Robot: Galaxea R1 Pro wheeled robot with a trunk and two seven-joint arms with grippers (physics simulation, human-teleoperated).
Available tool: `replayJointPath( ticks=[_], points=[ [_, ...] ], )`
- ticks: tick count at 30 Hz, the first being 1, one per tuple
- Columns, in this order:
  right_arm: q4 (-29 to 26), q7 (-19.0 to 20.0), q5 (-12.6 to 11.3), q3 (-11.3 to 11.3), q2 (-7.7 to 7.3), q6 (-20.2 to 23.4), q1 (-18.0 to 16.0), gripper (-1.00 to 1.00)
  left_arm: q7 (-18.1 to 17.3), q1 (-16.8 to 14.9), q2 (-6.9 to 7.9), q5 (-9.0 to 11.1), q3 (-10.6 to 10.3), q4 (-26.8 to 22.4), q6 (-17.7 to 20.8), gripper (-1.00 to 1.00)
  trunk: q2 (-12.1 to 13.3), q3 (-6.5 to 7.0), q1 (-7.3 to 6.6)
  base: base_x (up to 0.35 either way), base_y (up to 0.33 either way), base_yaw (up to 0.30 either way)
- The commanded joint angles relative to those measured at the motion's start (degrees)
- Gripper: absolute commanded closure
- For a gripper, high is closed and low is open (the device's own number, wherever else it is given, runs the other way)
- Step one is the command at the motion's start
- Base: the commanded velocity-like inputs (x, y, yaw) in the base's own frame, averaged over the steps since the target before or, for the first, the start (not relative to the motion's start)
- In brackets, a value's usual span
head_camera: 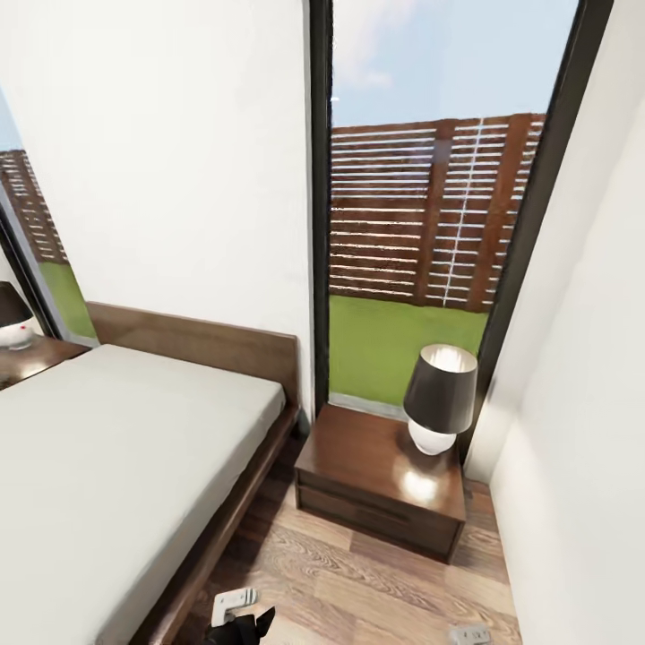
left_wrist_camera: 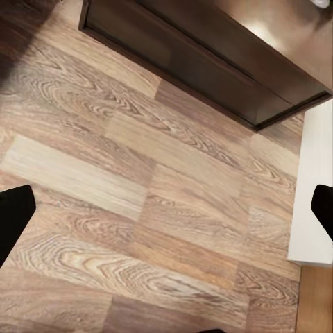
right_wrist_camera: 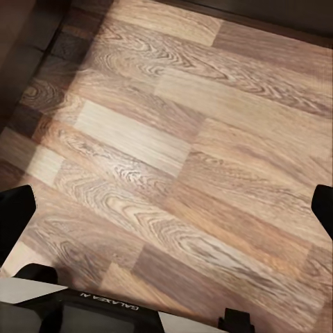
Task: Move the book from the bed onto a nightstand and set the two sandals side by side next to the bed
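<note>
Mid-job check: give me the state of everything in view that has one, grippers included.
Bed: mattress bare where visible, no book on that part.
Nightstand: drawer shut, lamp standing on top, no book.
Lamp: upright on the nightstand.
Second lamp: upright on the far nightstand.
Left gripper: open, empty, over floor.
Right gripper: open, empty, over floor.

Head view: high and looking forward and down at the nightstand (head_camera: 381, 479), bed (head_camera: 116, 466) to its left, window (head_camera: 430, 206) behind. Left wrist view: close above the plank floor (left_wrist_camera: 139, 208), facing down at the nightstand (left_wrist_camera: 229, 55) front. Right wrist view: close over the floor (right_wrist_camera: 180, 173). Shared: floor before the nightstand.
</note>
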Motion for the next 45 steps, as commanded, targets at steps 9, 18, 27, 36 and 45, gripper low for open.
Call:
replayJointPath(
  ticks=[9,18,27,36,45],
  points=[
    [0.2,-0.1,0.6,-0.5,-0.05,-0.4,-0.1,-1.00,0.0,0.0,-0.01,-0.6,0.5,0.0,-0.2,-1.00,-0.1,-0.12,0.03,0.000,0.000,0.291],
    [0.2,-0.1,0.6,-0.5,-0.05,-0.4,-0.1,-1.00,0.0,0.0,-0.01,-0.6,0.5,0.0,-0.2,-1.00,-0.1,-0.12,0.03,0.000,0.000,0.291],
    [0.2,-0.1,0.6,-0.5,-0.05,-0.4,-0.1,-1.00,0.0,0.0,0.00,-0.6,0.5,0.0,-0.2,-1.00,-0.1,-0.12,0.03,0.000,0.000,0.291],
    [0.2,-0.1,0.6,-0.5,-0.05,-0.4,-0.1,-1.00,0.0,0.0,-0.01,-0.6,0.5,0.0,-0.2,-1.00,-0.1,-0.12,0.03,0.000,0.000,0.291],
    [0.2,-0.1,0.6,-0.5,-0.05,-0.4,-0.1,-1.00,0.0,0.0,-0.01,-0.6,0.5,0.0,-0.1,-1.00,-0.1,-0.12,0.03,0.000,0.000,0.291]
  ],
)
